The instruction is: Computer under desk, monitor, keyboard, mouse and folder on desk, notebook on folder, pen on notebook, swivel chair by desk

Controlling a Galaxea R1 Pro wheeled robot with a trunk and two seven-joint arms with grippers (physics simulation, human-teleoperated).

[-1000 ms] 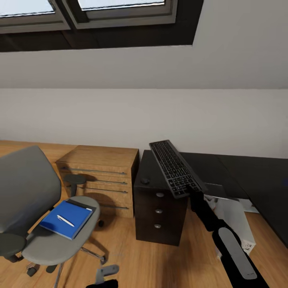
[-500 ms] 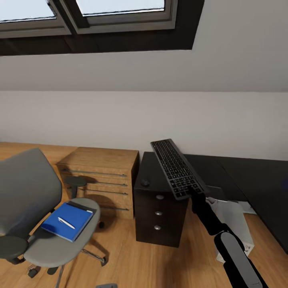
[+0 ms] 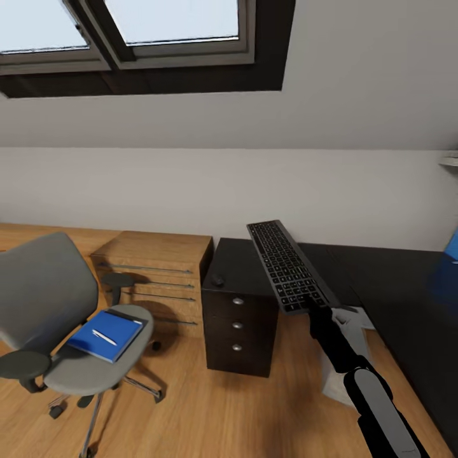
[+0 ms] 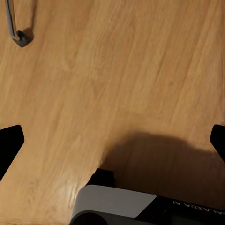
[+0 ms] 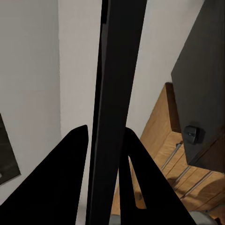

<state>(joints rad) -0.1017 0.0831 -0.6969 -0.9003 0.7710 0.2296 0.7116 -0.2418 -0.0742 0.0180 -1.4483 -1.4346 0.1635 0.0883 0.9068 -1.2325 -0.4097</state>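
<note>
Between the right claw's (image 5: pixel 105 154) fingers — the keyboard (image 3: pixel 284 264), above the desk (image 3: pixel 381 286).

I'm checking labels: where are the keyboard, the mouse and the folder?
keyboard (image 3: pixel 284 265), head view, key field.
mouse (image 3: pixel 218 279), head view, its top.
folder (image 3: pixel 95 344), head view, bare blue cover.

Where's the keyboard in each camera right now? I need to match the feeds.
Head view: keyboard right of centre, held up over the desk by the right gripper.
Right wrist view: keyboard seen edge-on, a dark strip between the fingers.
Left wrist view: not in it; floor.
Shared landmark: the mouse on the desk.
</note>
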